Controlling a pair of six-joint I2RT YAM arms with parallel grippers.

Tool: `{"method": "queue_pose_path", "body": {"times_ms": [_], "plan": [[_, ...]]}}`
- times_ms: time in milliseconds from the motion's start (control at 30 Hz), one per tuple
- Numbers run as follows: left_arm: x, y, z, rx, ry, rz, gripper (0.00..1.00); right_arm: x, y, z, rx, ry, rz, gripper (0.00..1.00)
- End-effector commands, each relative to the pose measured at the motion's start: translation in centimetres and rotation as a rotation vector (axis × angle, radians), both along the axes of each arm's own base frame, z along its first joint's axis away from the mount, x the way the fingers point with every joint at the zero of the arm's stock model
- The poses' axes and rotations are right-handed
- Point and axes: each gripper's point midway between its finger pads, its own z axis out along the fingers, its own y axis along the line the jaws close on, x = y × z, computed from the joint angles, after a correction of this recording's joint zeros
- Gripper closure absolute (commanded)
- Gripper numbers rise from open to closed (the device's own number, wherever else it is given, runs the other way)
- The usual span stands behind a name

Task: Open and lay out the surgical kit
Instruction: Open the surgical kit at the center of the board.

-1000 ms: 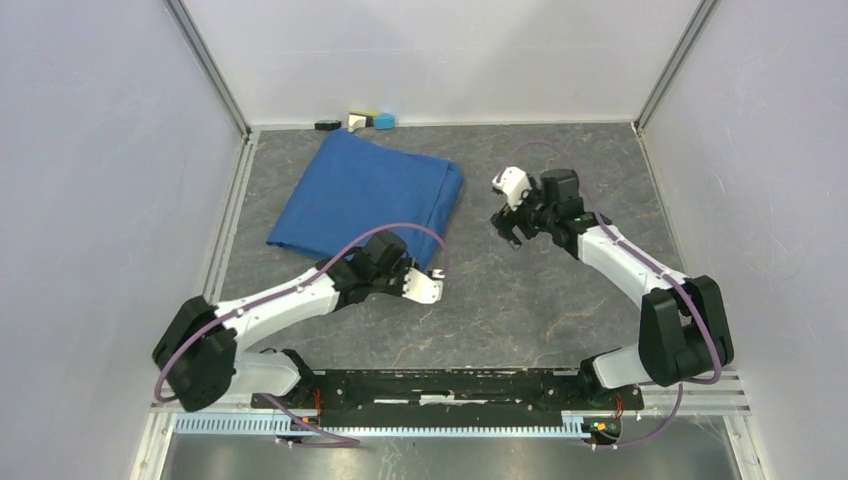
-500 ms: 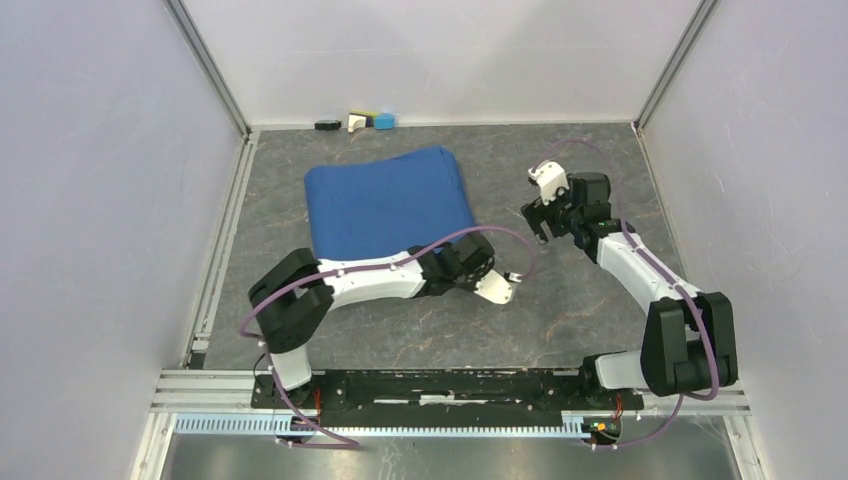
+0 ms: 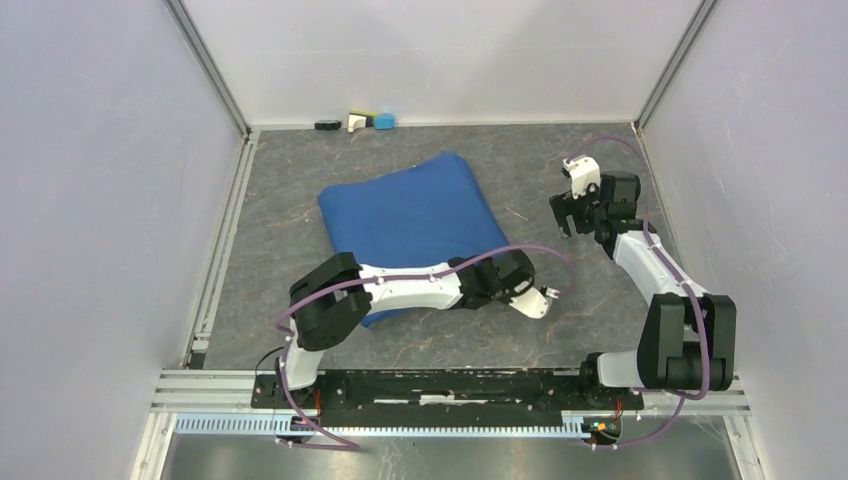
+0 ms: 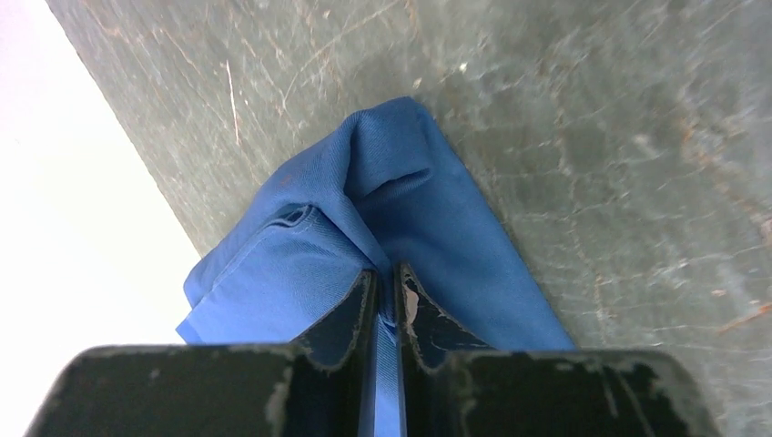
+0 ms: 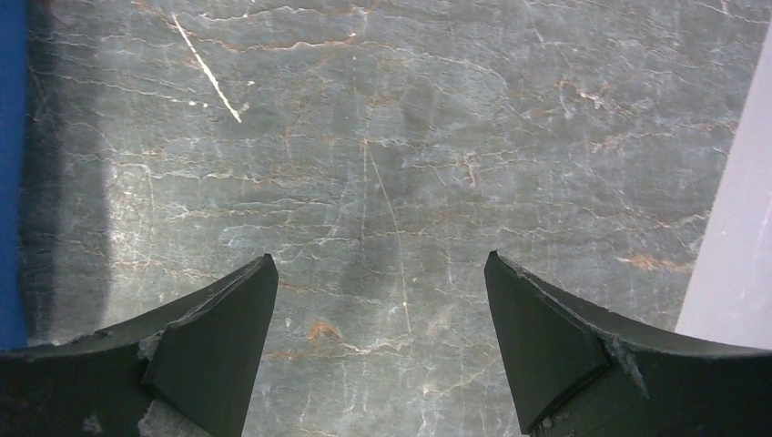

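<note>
The left end effector (image 4: 387, 291) is pinching a fold of the blue cloth wrap (image 4: 401, 209). Its two dark fingers (image 4: 346, 319) are pressed nearly together with a thin ridge of fabric caught between them. From the overhead view, this end effector (image 3: 537, 300) sits at about 5 o'clock from the middle of the tabletop (image 3: 560, 330), low over the stone-patterned surface. The left arm (image 3: 410, 288) stretches across the near edge of the wrap to get there.

The wrap (image 3: 415, 215) lies closed as a rumpled, roughly square bundle just to the 10 o'clock side of the tabletop's centre. One corner points towards 12 o'clock. What is inside the wrap cannot be seen.

The right end effector (image 5: 382, 309) is spread wide, its fingers (image 5: 209, 337) well apart with only bare tabletop between them. It hangs at about 2 o'clock (image 3: 565, 215), near the wrap's 3 o'clock edge but not touching it. A strip of blue shows at the left edge of its wrist view (image 5: 9, 137).

At 11 o'clock, against the back wall (image 3: 450, 60), three small blocks sit in a row: a black block (image 3: 326, 125), a white and yellow block (image 3: 357, 122) and a blue block (image 3: 384, 121). They are well apart from the wrap.
</note>
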Motion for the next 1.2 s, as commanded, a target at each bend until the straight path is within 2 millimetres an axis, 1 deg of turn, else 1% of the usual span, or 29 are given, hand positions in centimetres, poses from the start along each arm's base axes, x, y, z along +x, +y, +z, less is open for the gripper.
{"method": "queue_pose_path", "body": {"times_ms": [0,33,67,100,133,200,233,400,467,500,533,600,667,700,733,767,800,833,867,933,967,1033,1100,1167], "plan": [[-7.5,-3.2,-3.7,-0.011,0.175,-0.108,0.84,1.3,1.4,1.1,0.059,-0.047,0.051,0.08],[-7.7,-3.2,-3.4,-0.016,0.173,-0.090,0.75,1.5,1.4,1.2,0.063,-0.050,0.055,0.08],[-7.7,-3.1,-2.8,-0.028,0.174,-0.073,0.54,1.7,1.5,1.3,0.065,-0.052,0.057,0.08],[-7.7,-3.0,-2.1,-0.050,0.178,-0.049,0.39,1.9,1.5,1.4,0.068,-0.055,0.059,0.08],[-7.7,-3.0,-1.3,-0.074,0.179,-0.030,0.25,2.1,1.6,1.5,0.071,-0.056,0.060,0.08],[-7.6,-2.7,0.3,-0.116,0.170,-0.004,0.02,2.5,1.8,1.8,0.083,-0.060,0.065,0.08],[-7.5,-2.6,1.3,-0.138,0.162,0.008,0.00,2.7,2.0,1.9,0.091,-0.060,0.071,0.08],[-7.6,-1.4,4.9,-0.224,0.174,0.066,0.00,3.3,3.1,2.2,0.146,-0.064,0.112,0.07],[-7.4,-0.3,6.2,-0.262,0.196,0.108,0.00,3.3,4.2,2.5,0.180,-0.066,0.157,0.07],[-7.0,0.3,7.3,-0.295,0.206,0.132,0.00,3.2,4.7,2.6,0.197,-0.069,0.179,0.05],[-6.5,1.2,8.0,-0.326,0.223,0.168,0.00,3.1,5.2,2.8,0.210,-0.074,0.200,0.02],[-5.4,3.2,9.6,-0.393,0.259,0.238,0.00,3.0,5.8,3.1,0.219,-0.088,0.222,0.02],[-3.8,5.7,10.8,-0.460,0.305,0.329,0.00,2.9,6.4,3.6,0.225,-0.106,0.243,0.02],[-2.4,7.3,11.2,-0.492,0.326,0.386,0.00,2.9,6.8,3.7,0.234,-0.111,0.253,0.02],[-1.8,8.8,11.6,-0.525,0.357,0.431,0.00,2.8,7.1,3.9,0.252,-0.114,0.263,0.02],[-0.3,10.9,12.2,-0.571,0.372,0.497,0.00,2.8,7.4,4.1,0.270,-0.115,0.272,0.02],[0.9,13.0,11.9,-0.604,0.397,0.577,0.00,2.3,9.2,4.2,0.292,-0.105,0.318,0.02],[1.8,14.9,12.0,-0.634,0.406,0.641,0.00,2.1,10.1,4.1,0.305,-0.098,0.342,0.02],[2.8,17.1,11.7,-0.659,0.417,0.721,0.00,1.7,11.3,4.1,0.310,-0.095,0.372,0.02],[4.3,20.7,11.1,-0.717,0.443,0.852,0.00,0.9,13.4,3.9,0.319,-0.088,0.424,0.02],[4.8,22.3,10.6,-0.745,0.465,0.920,0.00,1.0,14.5,4.4,0.330,-0.116,0.449,0.02],[6.1,25.7,10.0,-0.815,0.513,1.064,0.00,0.4,16.1,4.2,0.370,-0.115,0.477,0.02],[7.0,28.4,9.0,-0.856,0.552,1.195,0.00,0.0,17.4,3.4,0.400,-0.090,0.496,0.02],[7.6,30.3,7.8,-0.878,0.597,1.300,0.00,-0.1,18.2,2.4,0.411,-0.058,0.503,0.02]]}}
